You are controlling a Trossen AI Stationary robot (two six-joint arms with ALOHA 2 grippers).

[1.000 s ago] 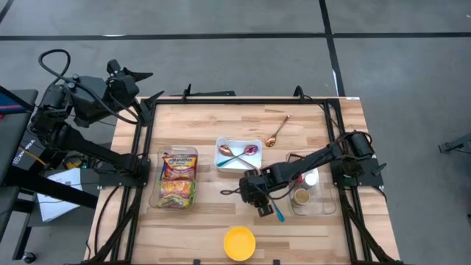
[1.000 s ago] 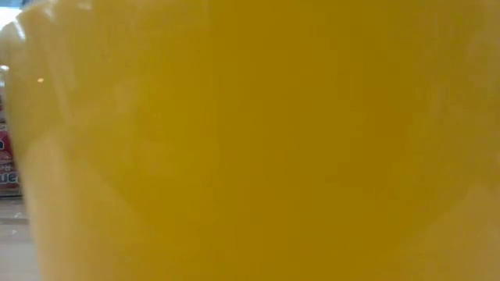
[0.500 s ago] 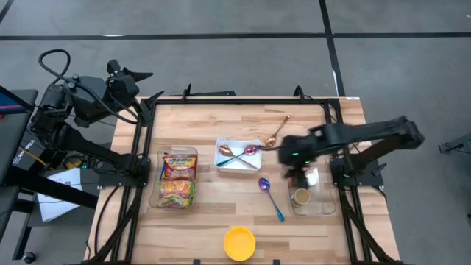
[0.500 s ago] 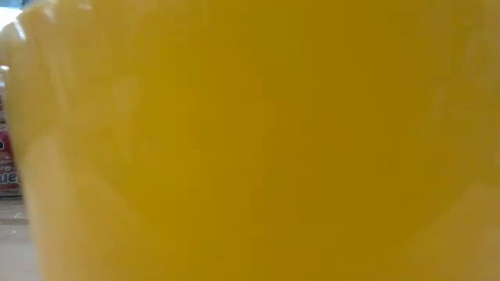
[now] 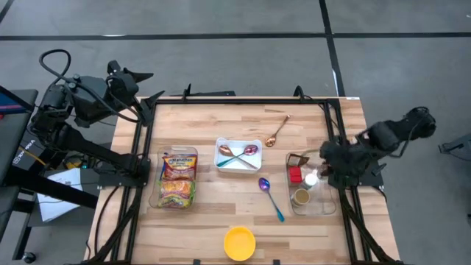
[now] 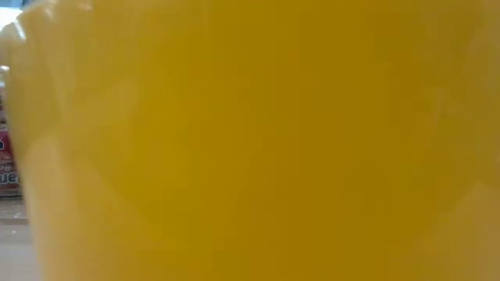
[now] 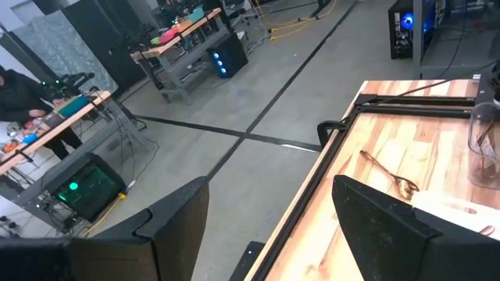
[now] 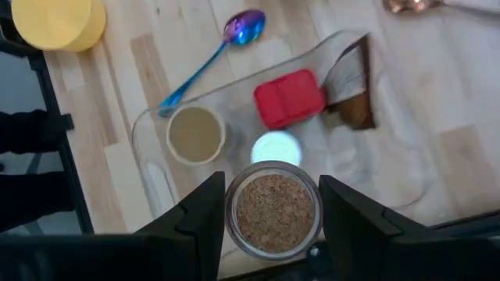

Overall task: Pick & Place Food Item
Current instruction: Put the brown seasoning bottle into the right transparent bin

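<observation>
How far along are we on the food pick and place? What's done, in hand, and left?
Done: little to show. A blue spoon lies loose on the table, and the white dish holds two more.
In hand: the right tool hovers over the clear tray, holding a cork-topped jar.
Left: the noodle packet looks untouched; the left tool waits open off the table.

Grey floor [image 5: 221, 18] with black lines, cluttered workbenches [image 7: 183, 35]
</observation>
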